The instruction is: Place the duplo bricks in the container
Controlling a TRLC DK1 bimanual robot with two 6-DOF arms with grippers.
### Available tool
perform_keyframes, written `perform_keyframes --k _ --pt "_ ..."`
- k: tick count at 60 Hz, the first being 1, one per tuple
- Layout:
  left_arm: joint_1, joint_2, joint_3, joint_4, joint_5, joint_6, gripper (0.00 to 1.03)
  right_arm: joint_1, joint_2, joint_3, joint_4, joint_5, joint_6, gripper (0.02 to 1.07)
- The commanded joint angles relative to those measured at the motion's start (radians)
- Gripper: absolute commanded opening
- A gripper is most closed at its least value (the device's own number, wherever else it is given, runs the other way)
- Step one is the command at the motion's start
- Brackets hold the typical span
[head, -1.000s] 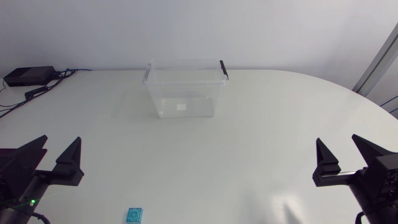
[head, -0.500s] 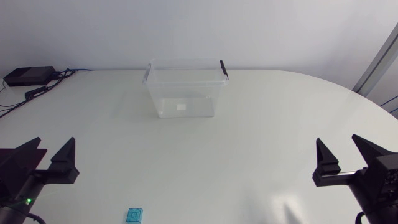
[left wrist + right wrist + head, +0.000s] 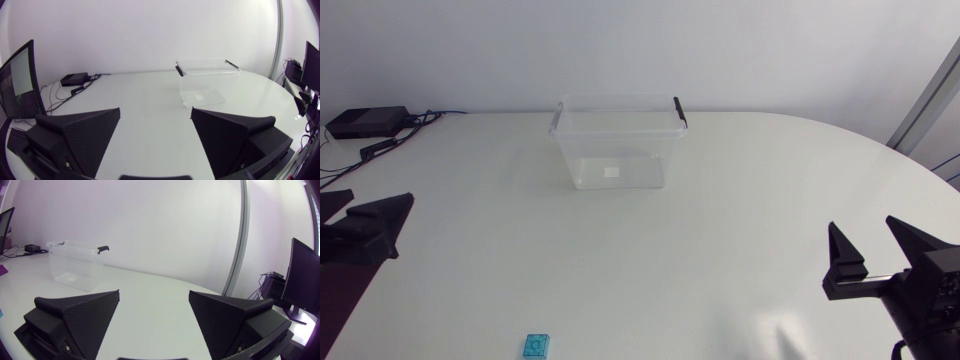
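A clear plastic container (image 3: 617, 140) with black handle clips stands open at the back middle of the table, with nothing showing inside it. A small blue duplo brick (image 3: 535, 345) lies alone near the front edge, left of centre. My left gripper (image 3: 380, 196) is at the left edge, open, well left of and behind the brick. My right gripper (image 3: 863, 224) is at the front right, open with nothing in it. In the left wrist view the open left gripper (image 3: 156, 112) faces the container (image 3: 207, 80) far ahead. Beyond the open right gripper (image 3: 154, 293) the container (image 3: 75, 262) stands ahead and to one side.
A black box (image 3: 365, 122) with cables sits at the table's back left corner, also seen as the black box (image 3: 75, 78) in the left wrist view. White tabletop (image 3: 720, 250) stretches between the grippers and the container.
My left gripper has drawn back toward the left edge and away from the front, so less of it shows. The right gripper, brick and container have not moved.
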Motion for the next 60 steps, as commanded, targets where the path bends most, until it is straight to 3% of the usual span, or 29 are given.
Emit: perform_keyframes --k 1,14,27,38,54,60 --pt "0.0 0.07 0.086 -0.063 0.007 0.023 0.99 -0.006 -0.007 -0.02 0.012 -0.008 -0.018 1.02" --pt "0.012 0.152 0.158 -0.149 0.007 0.158 0.99 -0.006 -0.009 -0.02 0.012 -0.008 -0.016 1.02" --pt "0.003 0.044 0.157 -0.178 0.0 0.247 0.99 -0.008 -0.009 -0.02 0.012 -0.008 -0.018 1.02" --pt "-0.139 0.006 0.14 -0.339 0.001 0.29 0.99 -0.006 -0.009 -0.02 0.012 -0.008 -0.016 1.02" --pt "-0.158 0.187 0.131 -0.41 0.006 0.399 0.99 -0.006 -0.009 -0.02 0.012 -0.008 -0.016 1.02" --pt "-0.219 0.323 0.149 -0.416 0.011 0.477 0.99 -0.006 -0.009 -0.02 0.012 -0.008 -0.016 1.02"
